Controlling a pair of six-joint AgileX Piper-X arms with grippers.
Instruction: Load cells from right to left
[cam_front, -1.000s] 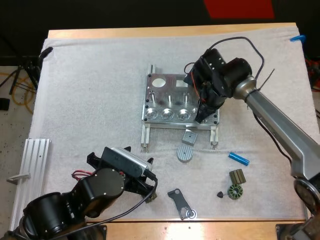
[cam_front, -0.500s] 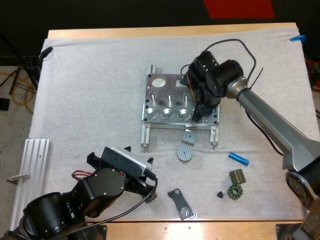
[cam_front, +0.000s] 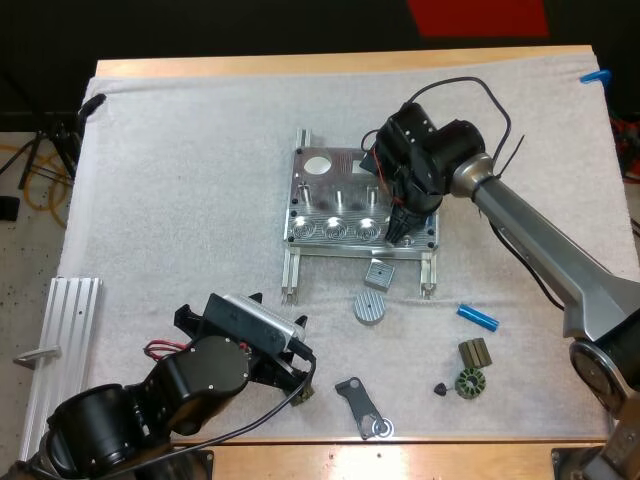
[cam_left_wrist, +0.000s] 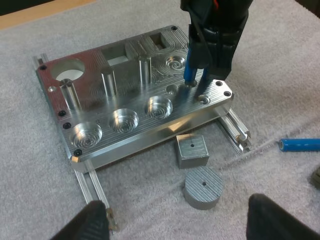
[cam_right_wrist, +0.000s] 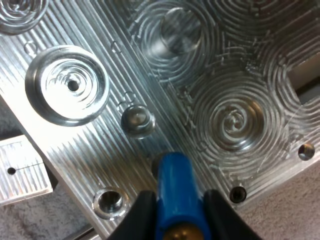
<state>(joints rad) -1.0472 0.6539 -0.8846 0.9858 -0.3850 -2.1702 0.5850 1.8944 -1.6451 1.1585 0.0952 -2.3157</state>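
High view: right gripper (cam_front: 401, 236) over the metal fixture (cam_front: 325, 195), right front corner.
Right wrist view: it clamps 1 blue cell (cam_right_wrist: 175, 192), tip down at the fixture.
Left gripper (cam_left_wrist: 185, 225): spread apart, grasping nothing.
Spare cell (cam_front: 477, 318): on the mat (cam_front: 180, 200), right of the fixture.

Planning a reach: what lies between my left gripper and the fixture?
A square metal block and a round metal disc, in the left wrist view.
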